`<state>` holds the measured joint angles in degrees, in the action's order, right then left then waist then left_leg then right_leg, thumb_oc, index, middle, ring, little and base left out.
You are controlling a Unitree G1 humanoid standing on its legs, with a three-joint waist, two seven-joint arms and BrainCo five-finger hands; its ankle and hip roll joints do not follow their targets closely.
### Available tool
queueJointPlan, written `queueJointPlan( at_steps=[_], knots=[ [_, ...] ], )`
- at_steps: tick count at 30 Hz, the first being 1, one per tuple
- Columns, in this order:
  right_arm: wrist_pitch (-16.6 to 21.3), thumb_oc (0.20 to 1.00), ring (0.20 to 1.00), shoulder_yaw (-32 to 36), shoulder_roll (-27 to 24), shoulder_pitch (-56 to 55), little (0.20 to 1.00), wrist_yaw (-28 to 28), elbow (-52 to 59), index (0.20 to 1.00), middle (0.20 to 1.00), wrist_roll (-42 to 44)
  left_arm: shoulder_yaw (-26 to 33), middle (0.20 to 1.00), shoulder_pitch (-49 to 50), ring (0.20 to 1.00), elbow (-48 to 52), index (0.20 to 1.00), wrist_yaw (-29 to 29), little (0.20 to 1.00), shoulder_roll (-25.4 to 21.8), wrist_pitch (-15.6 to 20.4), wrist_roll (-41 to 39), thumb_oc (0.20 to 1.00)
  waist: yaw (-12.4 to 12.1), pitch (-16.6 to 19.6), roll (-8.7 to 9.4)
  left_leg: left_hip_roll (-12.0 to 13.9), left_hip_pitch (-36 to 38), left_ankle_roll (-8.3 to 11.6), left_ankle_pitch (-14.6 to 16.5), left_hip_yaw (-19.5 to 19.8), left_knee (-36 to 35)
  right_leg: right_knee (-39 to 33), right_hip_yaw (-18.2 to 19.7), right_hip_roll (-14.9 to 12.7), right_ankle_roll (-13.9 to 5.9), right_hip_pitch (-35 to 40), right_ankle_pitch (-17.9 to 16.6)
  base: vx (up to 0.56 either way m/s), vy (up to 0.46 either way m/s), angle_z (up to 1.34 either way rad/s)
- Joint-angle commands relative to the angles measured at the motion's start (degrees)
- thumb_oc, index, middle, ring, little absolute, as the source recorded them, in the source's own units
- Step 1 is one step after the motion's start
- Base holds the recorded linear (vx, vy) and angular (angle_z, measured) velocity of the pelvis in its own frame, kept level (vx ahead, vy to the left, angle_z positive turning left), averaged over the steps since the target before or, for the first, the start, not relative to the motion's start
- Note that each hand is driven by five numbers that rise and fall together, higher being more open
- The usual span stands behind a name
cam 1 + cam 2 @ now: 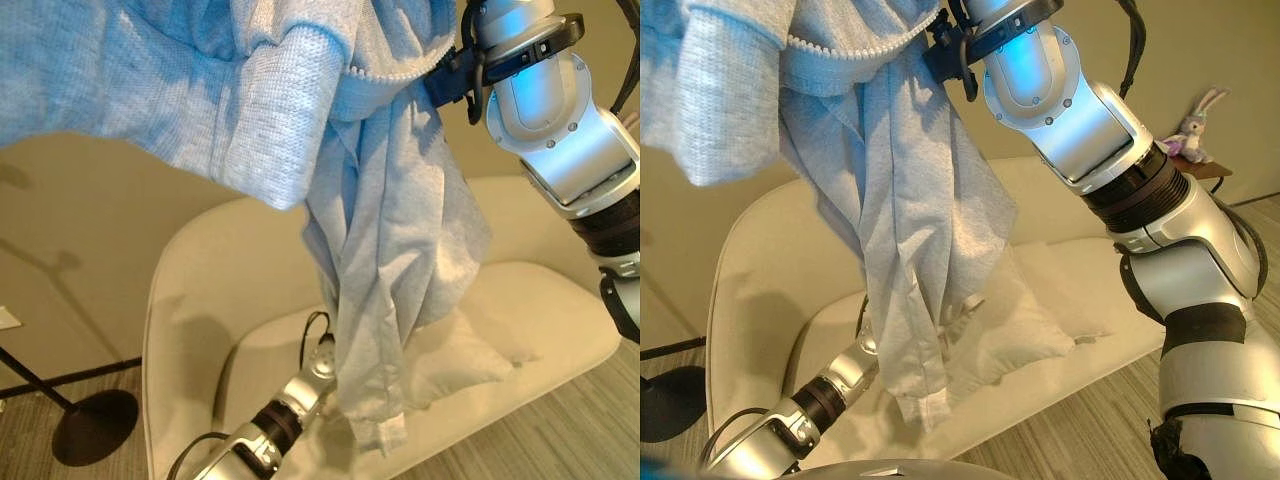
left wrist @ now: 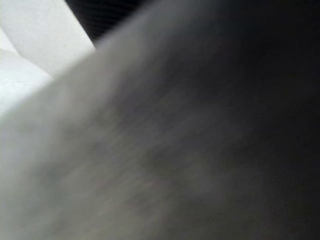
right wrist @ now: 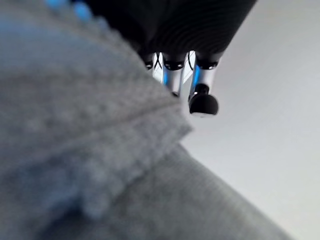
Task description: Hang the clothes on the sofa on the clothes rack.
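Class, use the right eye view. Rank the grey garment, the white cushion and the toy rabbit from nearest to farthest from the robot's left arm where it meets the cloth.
1. Grey garment: hangs right over the left arm's end.
2. White cushion: on the sofa seat, just beyond the cloth.
3. Toy rabbit: far off, on a shelf by the wall.

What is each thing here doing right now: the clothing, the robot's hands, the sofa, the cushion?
Light blue-grey garment: lifted, hanging over the sofa.
Right hand: raised, fingers curled into the garment's top.
Left hand: hidden behind the hanging cloth.
Cream sofa: seat mostly bare.
Cushion: lying on the seat.
Plush rabbit: sitting upright on a side table.
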<state>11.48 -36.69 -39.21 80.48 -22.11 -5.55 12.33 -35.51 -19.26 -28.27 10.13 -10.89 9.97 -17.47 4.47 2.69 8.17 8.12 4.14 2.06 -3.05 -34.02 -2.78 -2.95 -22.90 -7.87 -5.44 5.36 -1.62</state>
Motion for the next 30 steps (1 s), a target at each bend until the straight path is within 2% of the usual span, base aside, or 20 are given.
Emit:
queueJointPlan(
  at_steps=[1,9,14,17,21,23,24,25,27,28,29,30],
  knots=[
    [-1.3,0.200,0.200,3.2,-2.5,6.8,0.200,-1.8,-5.4,0.200,0.200,0.3,1.0,0.200,-3.0,0.200,3.3,0.200,-0.4,0.200,1.5,3.8,-2.2,0.200,-2.0,-1.0,-0.24,3.5,-1.8,3.79,-4.0,2.6,0.4,2.6,-4.1,-1.7,-1.37,2.6,2.4,0.00,0.000,0.00],
    [-0.7,0.200,0.200,6.8,-8.2,3.0,0.200,-2.1,-3.8,0.200,0.200,-1.0,8.8,0.200,1.5,0.200,9.4,0.200,1.7,0.200,-2.1,4.6,-2.7,0.200,-2.9,-1.6,-0.90,4.1,-1.8,4.30,-4.8,3.2,0.3,2.7,-4.6,-0.9,-0.86,3.1,3.4,-0.01,-0.048,0.02],
    [0.9,0.200,0.200,13.4,-12.5,-7.9,0.200,-0.7,4.4,0.200,0.200,-2.2,15.0,0.200,7.3,0.200,15.0,0.200,3.1,0.200,-4.5,5.1,-0.9,0.200,-3.5,-1.9,-1.82,5.3,-2.0,5.21,-6.6,3.6,0.3,2.4,-4.7,0.3,-0.18,3.5,4.4,-0.03,-0.089,0.09],
    [2.2,0.200,0.200,17.3,-12.0,-15.6,0.200,0.9,9.8,0.200,0.200,-2.3,18.9,0.200,11.1,0.200,18.4,0.200,3.9,0.200,-4.9,5.7,-0.9,0.200,-4.0,-2.3,-2.71,6.1,-2.2,6.10,-8.3,3.8,0.4,2.0,-4.8,1.2,0.26,3.8,5.0,-0.03,-0.114,0.05],
    [2.8,0.200,0.200,21.1,-6.9,-26.2,0.200,3.2,17.3,0.200,0.200,-4.4,22.5,0.200,16.2,0.200,22.0,0.200,4.7,0.200,-5.9,5.9,0.2,0.200,-4.5,-3.0,-3.39,7.9,-2.9,7.61,-10.9,4.2,0.8,0.8,-4.4,2.9,1.03,4.1,5.5,-0.04,-0.131,0.00],
    [3.2,0.200,0.200,20.5,-3.3,-28.9,0.200,4.6,20.2,0.200,0.200,-3.8,23.1,0.200,17.4,0.200,22.8,0.200,5.3,0.200,-6.2,6.2,1.5,0.200,-5.0,-3.8,-3.72,8.6,-3.6,8.13,-12.0,4.4,0.9,-0.1,-4.1,3.5,1.23,4.0,5.5,-0.05,-0.097,-0.03],
    [3.1,0.200,0.200,20.6,-3.2,-29.1,0.200,4.6,20.4,0.200,0.200,-3.9,23.1,0.200,17.5,0.200,22.8,0.200,5.3,0.200,-6.2,6.2,1.5,0.200,-4.9,-3.7,-3.68,8.6,-3.6,8.17,-12.1,4.4,0.9,-0.1,-4.1,3.5,1.27,4.0,5.4,-0.05,-0.096,-0.05],
    [2.3,0.200,0.200,18.8,1.3,-30.4,0.200,4.9,22.1,0.200,0.200,-6.0,22.7,0.200,18.3,0.200,23.9,0.200,5.4,0.200,-6.2,6.1,1.7,0.200,-5.3,-4.3,-4.15,8.8,-4.2,8.39,-12.7,4.4,0.6,-1.1,-4.2,3.9,1.49,4.0,5.2,-0.06,-0.079,-0.02],
    [1.6,0.200,0.200,18.1,3.6,-30.9,0.200,5.0,23.2,0.200,0.200,-8.5,22.3,0.200,18.5,0.200,24.7,0.200,5.4,0.200,-6.2,6.1,2.4,0.200,-5.6,-4.9,-4.56,9.1,-4.9,8.72,-13.5,4.6,0.5,-1.6,-4.5,4.0,1.55,4.1,5.1,-0.08,-0.062,0.06],
    [1.1,0.200,0.200,16.4,8.5,-31.7,0.200,4.7,23.5,0.200,0.200,-9.7,21.2,0.200,18.1,0.200,25.9,0.200,5.7,0.200,-6.5,6.4,3.0,0.200,-6.1,-6.0,-5.11,9.1,-6.2,9.00,-14.2,4.9,0.6,-1.7,-4.8,3.8,1.73,3.8,5.0,-0.11,-0.034,0.20],
    [0.9,0.200,0.200,15.7,9.9,-31.7,0.200,4.4,23.9,0.200,0.200,-10.4,20.8,0.200,17.8,0.200,26.2,0.200,6.1,0.200,-6.4,6.3,3.1,0.200,-6.3,-6.6,-5.15,9.3,-7.1,9.35,-14.9,4.8,1.1,-1.7,-5.3,3.6,1.90,3.8,4.9,-0.18,-0.037,0.23],
    [0.4,0.200,0.200,14.8,11.4,-31.6,0.200,3.9,23.7,0.200,0.200,-11.8,19.8,0.200,16.8,0.200,26.0,0.200,6.8,0.200,-6.3,6.3,3.2,0.200,-6.1,-7.3,-5.12,9.8,-7.6,9.24,-14.9,2.9,1.8,-1.5,-6.6,3.0,2.15,3.4,4.7,-0.18,-0.009,0.31]
  ],
)
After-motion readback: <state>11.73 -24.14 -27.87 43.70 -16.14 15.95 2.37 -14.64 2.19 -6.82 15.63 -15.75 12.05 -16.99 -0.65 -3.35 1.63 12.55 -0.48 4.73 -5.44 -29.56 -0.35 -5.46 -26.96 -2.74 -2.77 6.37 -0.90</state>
